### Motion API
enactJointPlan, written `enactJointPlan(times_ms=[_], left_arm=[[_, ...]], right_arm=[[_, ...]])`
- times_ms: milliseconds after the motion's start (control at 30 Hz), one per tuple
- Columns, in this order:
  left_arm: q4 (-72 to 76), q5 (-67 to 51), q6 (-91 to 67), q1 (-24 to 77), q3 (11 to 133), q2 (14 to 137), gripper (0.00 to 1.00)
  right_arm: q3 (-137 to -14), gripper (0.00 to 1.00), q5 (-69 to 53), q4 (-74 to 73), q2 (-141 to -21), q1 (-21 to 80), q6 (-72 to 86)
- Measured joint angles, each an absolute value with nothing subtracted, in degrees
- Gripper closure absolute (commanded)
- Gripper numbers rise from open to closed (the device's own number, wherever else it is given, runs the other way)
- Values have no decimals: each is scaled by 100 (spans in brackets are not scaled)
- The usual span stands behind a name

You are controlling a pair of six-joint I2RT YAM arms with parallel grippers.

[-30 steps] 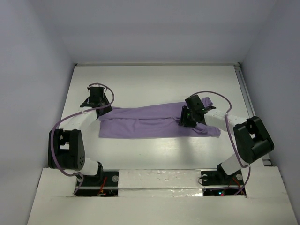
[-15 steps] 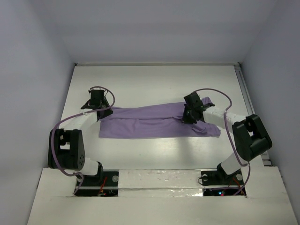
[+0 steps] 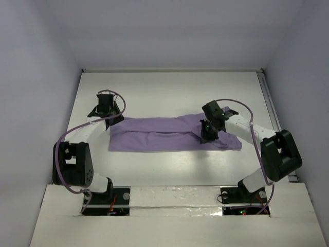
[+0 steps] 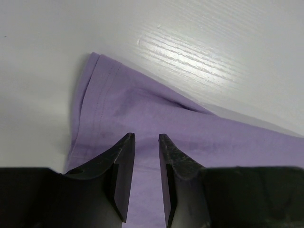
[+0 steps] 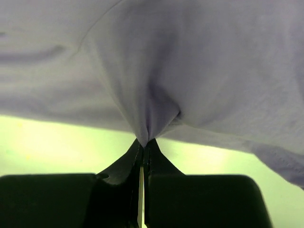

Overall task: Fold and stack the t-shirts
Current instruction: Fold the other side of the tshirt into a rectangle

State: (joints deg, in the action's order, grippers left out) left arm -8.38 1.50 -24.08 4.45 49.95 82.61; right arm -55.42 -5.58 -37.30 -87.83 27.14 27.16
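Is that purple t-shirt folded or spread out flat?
Partly folded: the t-shirt lies as a long narrow strip across the table, layers overlapping along its length, not yet a compact bundle.

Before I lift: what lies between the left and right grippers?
Only the lavender t-shirt, a folded band running from left gripper to right gripper, which pinches it; the top view shows this.

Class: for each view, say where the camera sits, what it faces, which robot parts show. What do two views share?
Top external: above, behind left arm and right arm, looking down on the table; both show.
Left wrist: on left gripper, facing t-shirt corner; two fingers show.
Right wrist: on right gripper, facing pinched fabric; shut fingers show.
Shared: the t-shirt.
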Motion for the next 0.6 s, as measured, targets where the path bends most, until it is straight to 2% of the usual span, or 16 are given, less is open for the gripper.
enactJointPlan(times_ms=[133,167,233,267,300,333,433,467,600], left_arm=[[-880,148,-2405,445,5072,8261,76],[-899,150,-2401,445,5103,8261,76],[-952,154,-2388,445,5175,8261,76],[-985,154,-2379,445,5229,8261,76],[-1015,154,-2359,445,5284,8261,76],[-1044,154,-2349,445,5352,8261,76],[-1055,152,-2309,497,5516,8261,76],[-1052,163,-2294,528,5555,8261,75],[-1059,200,-2261,753,5592,8267,73]], right_arm=[[-5931,88,-932,-4014,-8945,2788,2526],[-6029,66,-1035,-4049,-8986,2812,2495],[-6145,39,-1249,-4075,-9021,2827,2427],[-6189,30,-1310,-4117,-9015,2832,2386],[-6226,30,-1328,-4158,-9008,2842,2353],[-6265,32,-1319,-4195,-8993,2845,2327],[-6324,67,-1345,-4163,-8840,2635,2311],[-6320,98,-1437,-4099,-8753,2432,2318],[-6195,100,-1625,-3321,-8444,1170,2491]])
